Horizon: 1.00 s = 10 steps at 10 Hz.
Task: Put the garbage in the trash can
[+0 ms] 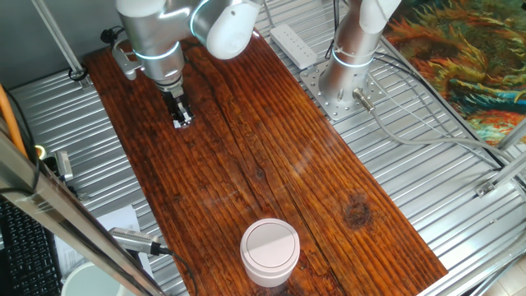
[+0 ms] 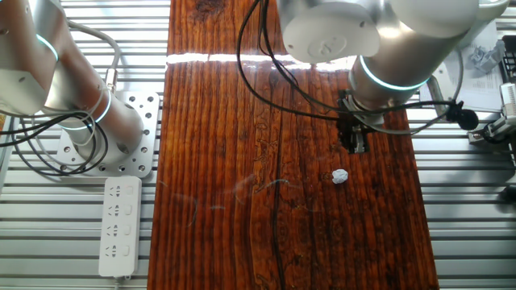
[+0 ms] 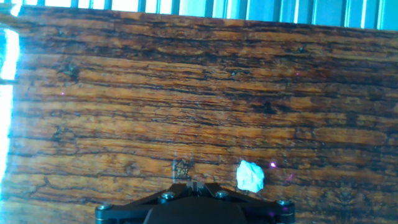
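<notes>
While the garbage (image 2: 339,176) lies loose on the wooden tabletop (image 2: 242,161), a tiny white crumpled scrap, the gripper (image 2: 355,145) hangs just beside it, not touching. In the hand view the scrap (image 3: 250,176) sits right of the fingers' centreline. Finger spread: cannot tell; tips look close together. Trash can (image 1: 269,251) stands well apart at the board's other end, lid on. Risk: descending off-centre would nudge or miss the scrap; the closed lid blocks any drop.

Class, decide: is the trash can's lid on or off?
On. The flat round lid sits level on top of the upright trash can, covering its opening.
</notes>
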Tool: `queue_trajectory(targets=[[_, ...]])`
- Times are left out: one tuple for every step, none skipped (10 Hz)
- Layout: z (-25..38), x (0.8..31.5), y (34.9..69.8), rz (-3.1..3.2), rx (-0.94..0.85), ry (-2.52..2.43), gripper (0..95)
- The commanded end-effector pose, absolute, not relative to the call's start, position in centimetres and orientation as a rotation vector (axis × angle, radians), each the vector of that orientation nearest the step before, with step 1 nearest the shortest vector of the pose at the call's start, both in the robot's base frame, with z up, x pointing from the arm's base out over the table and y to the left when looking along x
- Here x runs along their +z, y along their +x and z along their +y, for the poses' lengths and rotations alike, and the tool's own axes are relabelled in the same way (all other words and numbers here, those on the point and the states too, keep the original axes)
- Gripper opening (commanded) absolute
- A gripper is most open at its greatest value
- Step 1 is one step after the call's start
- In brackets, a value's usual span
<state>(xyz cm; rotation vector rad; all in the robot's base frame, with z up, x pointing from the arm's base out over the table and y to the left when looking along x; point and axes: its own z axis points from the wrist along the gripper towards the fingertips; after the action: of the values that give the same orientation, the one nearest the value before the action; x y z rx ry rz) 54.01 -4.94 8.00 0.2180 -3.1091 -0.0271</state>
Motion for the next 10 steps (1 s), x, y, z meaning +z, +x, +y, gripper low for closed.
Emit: queue_trajectory(targets=[[-5.0,8.1,54.0,-3.120,-0.020,0.337,0.0],[-5.0,8.1,54.0,-3.123,-0.015,0.334,38.0],[-5.0,8.1,54.0,-3.126,-0.006,0.299,38.0],[-5.0,8.1,54.0,-3.133,-0.011,0.238,38.0],[-5.0,8.1,54.0,-3.132,-0.009,0.210,38.0],[-5.1,8.1,53.9,-3.127,0.008,0.216,38.0],[-5.3,7.9,53.9,-3.128,0.009,0.230,38.0],[-5.9,7.3,54.3,-3.131,0.017,0.247,38.0],[-6.7,6.6,54.7,-3.137,0.019,0.254,38.0],[-7.5,6.1,55.2,-3.143,0.020,0.277,38.0]])
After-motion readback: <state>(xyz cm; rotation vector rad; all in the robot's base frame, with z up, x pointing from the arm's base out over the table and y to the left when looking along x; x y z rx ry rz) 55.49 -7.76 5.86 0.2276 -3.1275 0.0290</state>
